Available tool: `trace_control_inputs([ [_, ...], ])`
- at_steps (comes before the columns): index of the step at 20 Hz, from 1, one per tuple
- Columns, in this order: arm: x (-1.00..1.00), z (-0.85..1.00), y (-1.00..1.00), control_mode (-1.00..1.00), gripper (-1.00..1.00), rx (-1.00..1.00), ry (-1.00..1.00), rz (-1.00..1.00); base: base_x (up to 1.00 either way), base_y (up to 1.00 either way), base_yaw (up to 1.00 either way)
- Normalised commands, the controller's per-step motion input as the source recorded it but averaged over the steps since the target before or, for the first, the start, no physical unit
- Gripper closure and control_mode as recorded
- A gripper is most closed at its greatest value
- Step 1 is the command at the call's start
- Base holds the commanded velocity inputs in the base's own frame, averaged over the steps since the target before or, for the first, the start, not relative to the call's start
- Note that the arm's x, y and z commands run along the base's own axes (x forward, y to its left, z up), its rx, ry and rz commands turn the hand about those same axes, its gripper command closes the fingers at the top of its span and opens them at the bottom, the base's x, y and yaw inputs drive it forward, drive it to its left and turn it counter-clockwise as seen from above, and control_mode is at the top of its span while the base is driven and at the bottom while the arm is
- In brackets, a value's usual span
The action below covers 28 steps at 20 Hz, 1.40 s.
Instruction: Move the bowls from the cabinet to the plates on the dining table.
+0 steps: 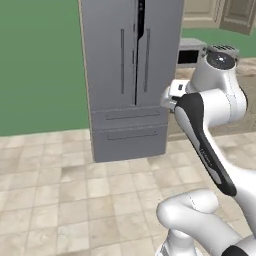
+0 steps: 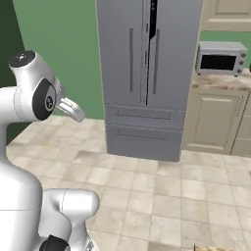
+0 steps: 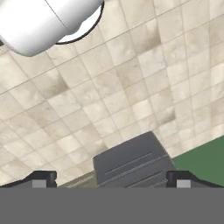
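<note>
The bowls, the plates and the dining table are out of view. A beige raised-panel door of the cabinet [image 2: 226,13] shows high on the right, above the counter, and again at the top right of the left base view as the cabinet [image 1: 235,15]. My gripper [image 3: 113,180] is open, its two dark fingertips [image 3: 43,179] standing far apart with nothing between them. It points down at the tiled floor, close in front of my own arm and far from the cabinet.
A tall grey fridge [image 2: 147,73] with two doors and two drawers stands straight ahead; its foot shows as the fridge [image 3: 131,166]. To its right a silver toaster oven [image 2: 220,58] sits on a marbled counter over beige base units [image 2: 211,122]. Open tiled floor [image 1: 60,200] lies in front.
</note>
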Motion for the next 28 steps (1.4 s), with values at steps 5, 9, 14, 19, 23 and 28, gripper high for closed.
trace_control_inputs([
  [5,0.0,0.0,0.0,1.0,-1.0,0.0,0.0,0.0,0.99,0.06,-0.38],
  [9,0.0,0.0,0.0,1.0,-1.0,0.0,0.0,0.0,0.75,0.09,-0.69],
  [14,0.0,0.0,0.0,1.0,-1.0,0.0,0.0,0.0,0.74,0.21,-0.74],
  [19,0.0,0.0,0.0,1.0,-1.0,0.0,0.0,0.0,0.78,0.24,-0.73],
  [23,0.0,0.0,0.0,1.0,-1.0,0.0,0.0,0.0,0.67,0.03,-0.72],
  [28,0.0,0.0,0.0,1.0,-1.0,0.0,0.0,0.0,0.8,-0.01,-0.64],
])
